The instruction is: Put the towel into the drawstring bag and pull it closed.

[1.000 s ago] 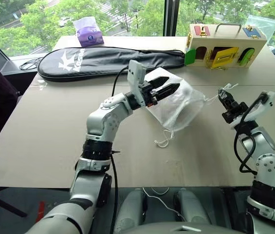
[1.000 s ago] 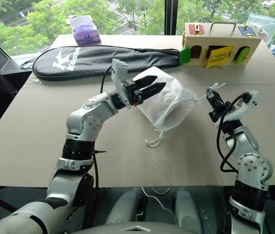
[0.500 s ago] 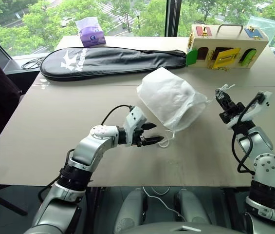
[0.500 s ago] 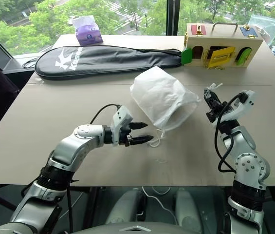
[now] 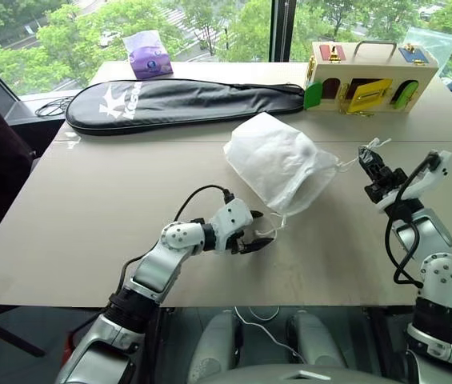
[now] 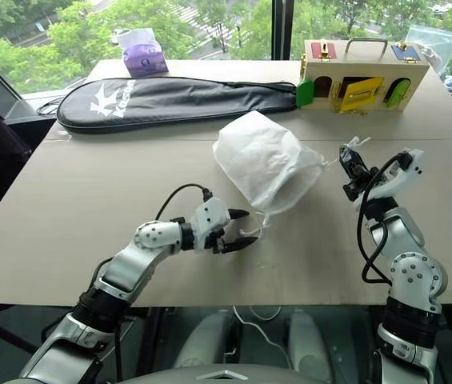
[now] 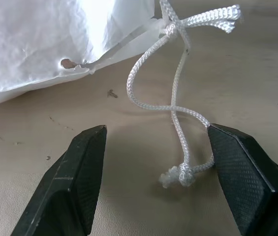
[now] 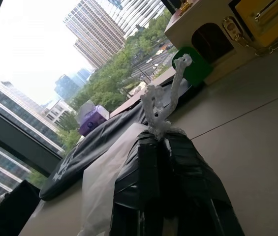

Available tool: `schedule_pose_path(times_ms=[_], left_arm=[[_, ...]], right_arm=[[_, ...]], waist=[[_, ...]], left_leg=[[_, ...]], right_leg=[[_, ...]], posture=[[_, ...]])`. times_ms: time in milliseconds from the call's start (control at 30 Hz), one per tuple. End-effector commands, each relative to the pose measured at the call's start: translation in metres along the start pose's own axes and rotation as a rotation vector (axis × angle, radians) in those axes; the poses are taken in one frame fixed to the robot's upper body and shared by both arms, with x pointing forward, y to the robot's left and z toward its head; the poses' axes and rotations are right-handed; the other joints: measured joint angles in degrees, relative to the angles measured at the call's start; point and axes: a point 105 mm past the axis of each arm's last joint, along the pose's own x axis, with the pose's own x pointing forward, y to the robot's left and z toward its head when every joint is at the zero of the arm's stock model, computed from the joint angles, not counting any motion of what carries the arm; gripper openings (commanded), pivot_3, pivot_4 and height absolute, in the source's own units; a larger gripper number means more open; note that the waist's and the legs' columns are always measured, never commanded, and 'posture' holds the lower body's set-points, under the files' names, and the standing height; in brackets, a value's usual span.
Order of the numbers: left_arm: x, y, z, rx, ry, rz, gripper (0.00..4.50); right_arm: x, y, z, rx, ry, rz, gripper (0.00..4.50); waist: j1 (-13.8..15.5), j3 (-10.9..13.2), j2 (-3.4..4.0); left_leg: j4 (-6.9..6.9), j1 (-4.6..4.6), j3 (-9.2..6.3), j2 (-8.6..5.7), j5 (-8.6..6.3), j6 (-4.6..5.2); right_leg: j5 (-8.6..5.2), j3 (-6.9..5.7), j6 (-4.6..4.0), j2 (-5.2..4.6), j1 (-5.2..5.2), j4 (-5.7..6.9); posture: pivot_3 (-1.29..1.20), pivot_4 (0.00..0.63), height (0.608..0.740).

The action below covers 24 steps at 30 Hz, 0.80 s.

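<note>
The drawstring bag (image 5: 278, 160) lies plump on the table, its gathered mouth turned to the right and toward me. The towel is hidden. One white cord loop (image 5: 272, 229) trails from the mouth onto the table. My left gripper (image 5: 259, 230) is low at the table and open. Its fingers (image 7: 75, 182) stand on either side of that loop's knotted end (image 7: 180, 174) without touching it. To the right of the bag, my right gripper (image 5: 372, 168) is raised and shut on the other cord (image 8: 161, 105), whose frayed knot sticks out past its tips. That cord runs taut to the bag's mouth.
A long black racket case (image 5: 178, 98) lies across the back of the table, with a purple tissue pack (image 5: 147, 54) behind it. A wooden latch box (image 5: 370, 76) and a clear plastic bag (image 5: 427, 40) stand at the back right. A black cable (image 5: 50, 106) lies far left.
My left gripper left the bag's top, dropped to the table and moved up to the lower cord loop, rolling as it went. The right gripper held still.
</note>
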Motion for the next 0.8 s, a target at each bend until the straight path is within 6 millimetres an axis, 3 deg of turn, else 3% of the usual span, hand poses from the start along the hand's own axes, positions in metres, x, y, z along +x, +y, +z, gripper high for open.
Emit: schedule_pose_path(times_ms=[33,200,233,400,500,667,800], left_arm=[[-0.005,-0.009,-0.043,-0.008,0.132,0.011,2.5],[-0.007,-0.004,-0.044,-0.066,0.099,0.065,0.17],[-0.008,-0.001,-0.044,-0.069,0.097,0.079,0.04],[-0.021,0.025,-0.037,-0.105,0.044,0.246,0.04],[-0.037,0.052,-0.023,-0.1,-0.048,0.417,0.04],[-0.086,0.115,0.013,0.203,-0.096,0.819,0.04],[-0.135,0.16,0.057,0.395,-0.143,1.147,0.04]], right_arm=[[-0.003,0.009,0.014,-0.024,-0.057,0.032,0.0],[-0.005,0.007,0.015,-0.03,-0.059,0.025,0.0],[-0.005,0.006,0.016,-0.031,-0.059,0.024,0.0],[-0.003,0.002,0.022,-0.053,-0.073,0.01,0.0],[-0.003,-0.008,0.036,-0.072,-0.128,-0.036,0.0],[-0.001,-0.025,0.066,-0.082,-0.255,-0.11,0.0],[0.003,-0.02,0.086,-0.093,-0.338,-0.09,0.0]], waist=[[0.0,-0.1,0.04],[0.0,-0.2,0.14],[0.0,-0.2,0.2],[-0.1,-0.3,0.3],[-0.2,-0.3,0.29],[0.1,0.0,0.09],[0.3,0.1,-0.03]], left_leg=[[0.01,0.03,0.0,0.0,0.0,0.0],[-0.01,0.67,0.0,0.02,0.0,0.02],[-0.04,0.85,0.0,0.04,0.0,0.02],[-0.06,0.89,0.01,0.1,0.0,0.02],[-0.12,0.85,0.03,0.11,0.0,0.02],[-0.12,0.64,0.04,0.06,0.0,0.02],[-0.11,0.41,-0.04,0.01,0.0,0.02]], right_leg=[[0.0,0.0,0.0,0.0,0.04,-0.01],[-0.15,0.01,-0.22,-0.02,0.68,-0.08],[-0.18,0.01,-0.22,-0.04,0.87,-0.12],[-0.19,0.0,-0.22,0.0,0.85,-0.15],[-0.17,0.01,-0.21,0.01,0.79,-0.15],[-0.03,0.01,0.01,0.01,0.62,-0.17],[-0.01,-0.08,0.02,-0.01,0.51,-0.21]], posture=[[0.0,0.15,0.74],[0.0,0.15,0.74],[0.0,0.15,0.74],[0.0,0.15,0.74],[0.0,0.15,0.74],[0.0,0.15,0.74],[0.0,0.15,0.74]])
